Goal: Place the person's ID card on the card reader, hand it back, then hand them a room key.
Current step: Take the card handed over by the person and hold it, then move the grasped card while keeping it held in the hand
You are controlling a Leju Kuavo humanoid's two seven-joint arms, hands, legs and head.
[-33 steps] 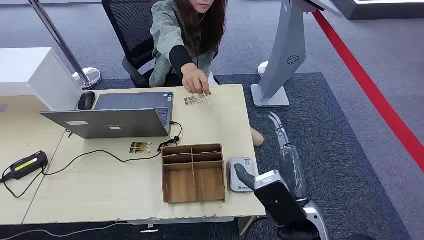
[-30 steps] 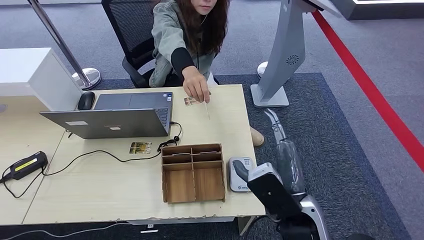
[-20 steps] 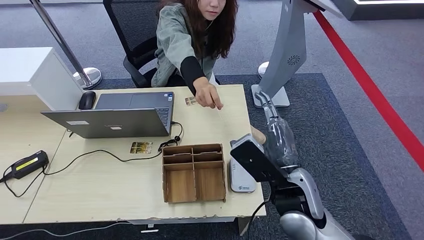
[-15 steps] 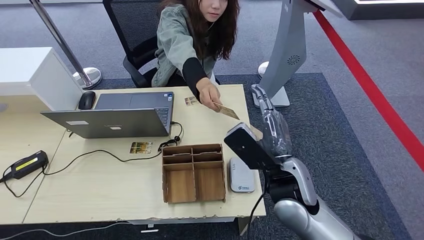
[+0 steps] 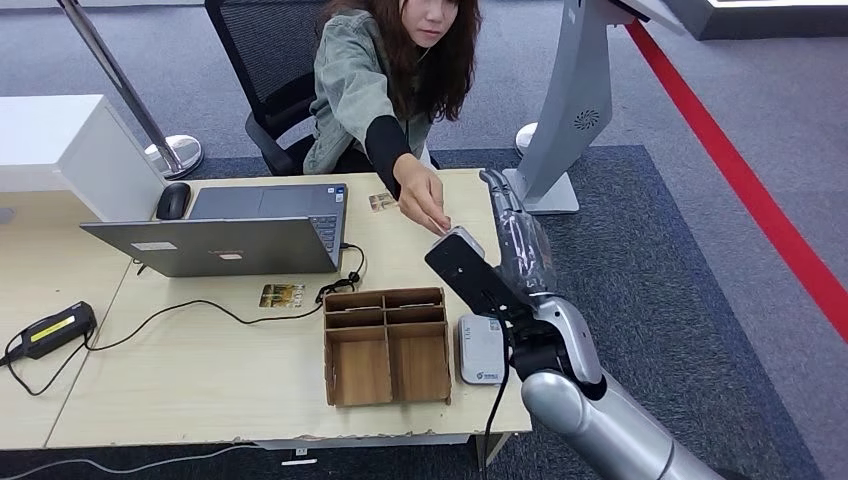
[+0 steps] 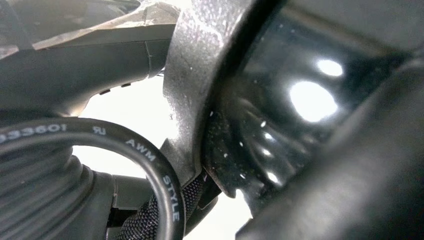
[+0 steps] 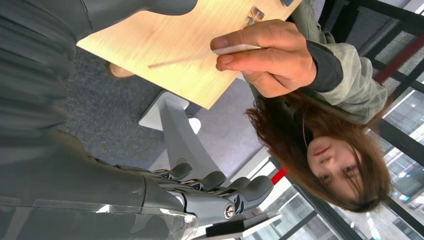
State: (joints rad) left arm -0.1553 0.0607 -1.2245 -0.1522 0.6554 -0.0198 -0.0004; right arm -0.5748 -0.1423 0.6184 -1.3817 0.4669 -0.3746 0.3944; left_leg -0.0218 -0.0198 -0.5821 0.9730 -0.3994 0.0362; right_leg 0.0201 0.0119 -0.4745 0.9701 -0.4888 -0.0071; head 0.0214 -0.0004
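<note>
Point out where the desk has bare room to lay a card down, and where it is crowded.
Bare wood lies left of the wooden organizer, below the black cable, and along the far right edge beyond the right hand. Crowded: the back left, with laptop and mouse, and the near right corner, where the card reader sits against the organizer.

Black cable (image 6: 150,165), left wrist view: white print "AWM STYLE", plus partial number, roughly "333601", first digit cut off
Card reader (image 5: 481,350), laptop (image 5: 230,245) stickers, cards on table: print too small to read
</note>
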